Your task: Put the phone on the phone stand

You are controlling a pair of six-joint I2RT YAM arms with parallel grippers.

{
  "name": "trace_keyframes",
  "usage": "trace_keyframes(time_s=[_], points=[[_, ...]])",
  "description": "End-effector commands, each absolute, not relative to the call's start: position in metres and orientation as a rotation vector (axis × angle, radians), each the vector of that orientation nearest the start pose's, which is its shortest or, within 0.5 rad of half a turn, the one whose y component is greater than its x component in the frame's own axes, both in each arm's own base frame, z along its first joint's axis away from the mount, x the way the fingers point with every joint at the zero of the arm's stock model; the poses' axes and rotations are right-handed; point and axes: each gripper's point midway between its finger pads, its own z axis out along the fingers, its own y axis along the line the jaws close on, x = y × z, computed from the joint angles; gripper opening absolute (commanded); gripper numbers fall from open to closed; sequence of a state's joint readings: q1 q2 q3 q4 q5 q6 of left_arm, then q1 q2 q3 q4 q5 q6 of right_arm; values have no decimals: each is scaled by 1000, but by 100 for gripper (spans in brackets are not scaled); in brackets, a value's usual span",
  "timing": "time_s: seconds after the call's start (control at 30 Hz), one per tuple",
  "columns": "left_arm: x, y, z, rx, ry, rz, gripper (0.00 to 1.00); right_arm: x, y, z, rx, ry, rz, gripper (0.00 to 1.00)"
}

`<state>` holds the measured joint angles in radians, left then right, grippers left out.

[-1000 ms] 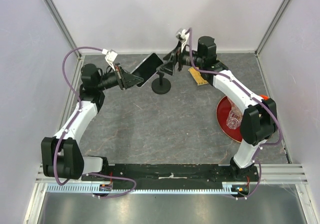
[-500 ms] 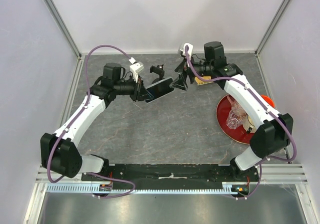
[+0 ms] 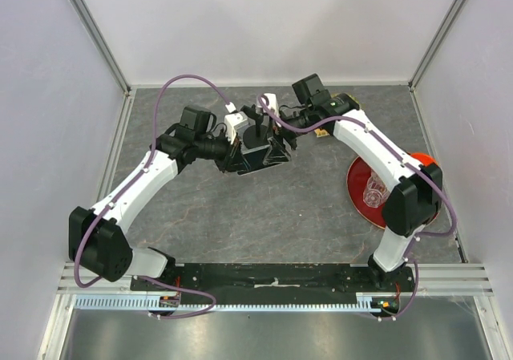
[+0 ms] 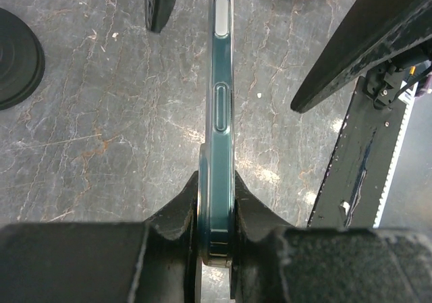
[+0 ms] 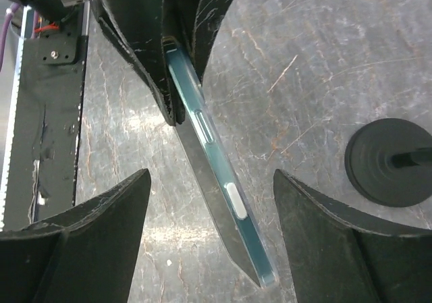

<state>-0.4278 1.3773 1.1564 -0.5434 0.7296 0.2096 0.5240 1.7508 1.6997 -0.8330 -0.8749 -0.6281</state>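
My phone (image 4: 223, 107) is thin and dark, with a blue-green edge and side buttons. My left jaws pinch one end, holding it on edge above the table. The black phone stand (image 5: 378, 167) stands just beyond it.

White-shelled left arm (image 3: 132, 188) and right arm (image 3: 373, 142) with black joint housings — a purple cable (image 3: 192, 75) looping along each; black wedge-shaped gripper fingers (image 5: 88, 249), scuffed grey.

The right gripper (image 5: 210, 181) is straddling the phone (image 5: 219, 168), its fingers (image 5: 101, 229) leaving free gaps along both faces. The left gripper (image 4: 217, 195) is blocking the phone's other end. The phone stand (image 5: 388, 161) is standing just beside them, crowding the far side; the worktop (image 3: 264, 216) toward the arm bases is lying free.
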Motion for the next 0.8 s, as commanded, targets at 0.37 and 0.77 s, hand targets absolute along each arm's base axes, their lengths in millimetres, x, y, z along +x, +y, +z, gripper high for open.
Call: trace_keyframes(time_s=[0.37,0.77], points=[[271,-250,250,1137,1797,-896,2,292,336,238,-1703,1595,1065,42],[309,-166,344,570,1528,-860,53,314,362,290,-1501,1450,1065,0]])
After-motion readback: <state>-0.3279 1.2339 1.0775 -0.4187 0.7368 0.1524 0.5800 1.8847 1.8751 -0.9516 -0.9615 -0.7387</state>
